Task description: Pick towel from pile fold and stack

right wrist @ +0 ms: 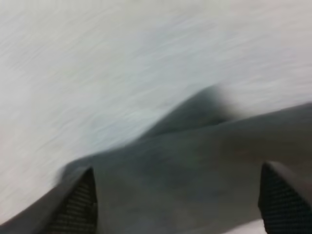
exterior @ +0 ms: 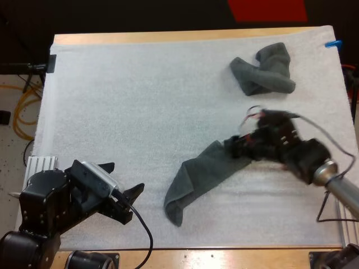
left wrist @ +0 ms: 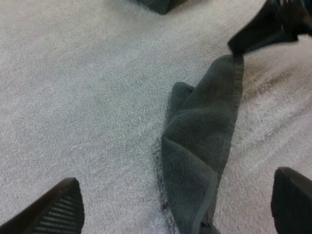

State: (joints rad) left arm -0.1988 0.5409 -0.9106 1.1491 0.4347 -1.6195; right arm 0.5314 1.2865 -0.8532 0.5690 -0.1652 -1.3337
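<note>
The towel (exterior: pixel 199 182) lies stretched out in a slant on the near right part of the white mat (exterior: pixel 123 101). Its far end is under the right gripper (exterior: pixel 231 147). In the right wrist view this gripper's fingers (right wrist: pixel 78 204) stand wide apart with the cloth between them, so it is released, not clenched. The left gripper (exterior: pixel 124 177) is at the near left of the mat, apart from the towel, and its jaws are spread too. A second, crumpled towel (exterior: pixel 263 70) sits at the far right, well apart.
</note>
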